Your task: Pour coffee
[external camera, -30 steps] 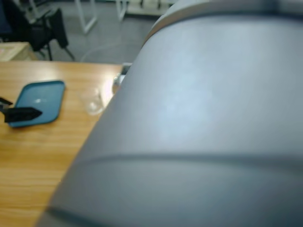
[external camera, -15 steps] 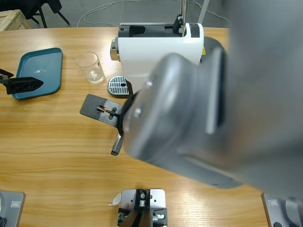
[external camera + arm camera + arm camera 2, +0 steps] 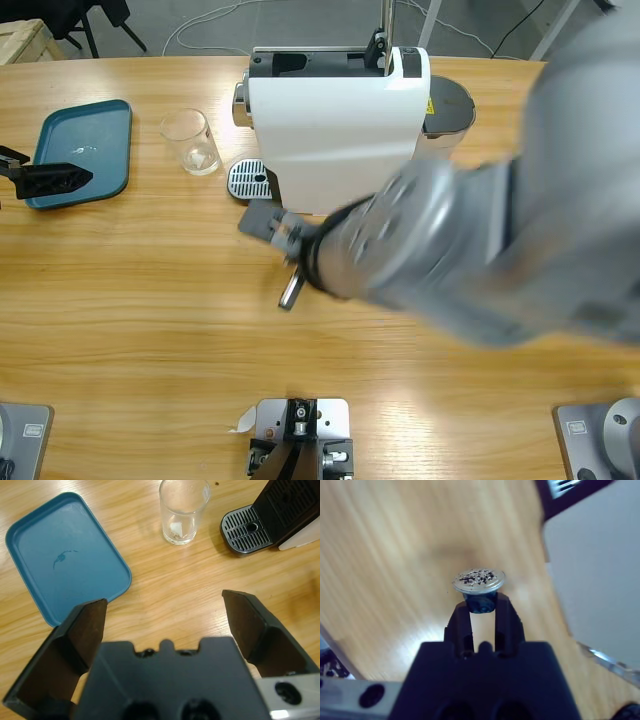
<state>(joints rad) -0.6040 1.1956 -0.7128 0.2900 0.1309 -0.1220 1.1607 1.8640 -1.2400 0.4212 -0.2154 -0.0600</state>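
Desk: long, of pale wood, carrying all items listed.

Coffee machine: white body with black top, placed at the far middle of the desk. A round grey drip grate is seen at its left foot, also visible in the left wrist view.

Glass tumbler: small, clear, upright, set just left of the drip grate and apart from it; also seen at. No coffee lies in it; only a pale glint is seen at its base.

Tray: blue-teal, rectangular with rounded corners, placed at the far left of the desk, left of the tumbler and apart from it; a small dark mark is seen on its floor.

Left gripper: held by the tray's near side, jaws spread wide, nothing between them. In the high view it is seen at the left edge, over the tray's near-left side.

Right gripper: jaws drawn narrow and clamped on a dark coffee capsule, whose round foil-rimmed face is speckled dark. The capsule is held above the desk, beside the machine's white wall.

Right arm: large, silver, blurred, reaching in from the right in front of the machine.
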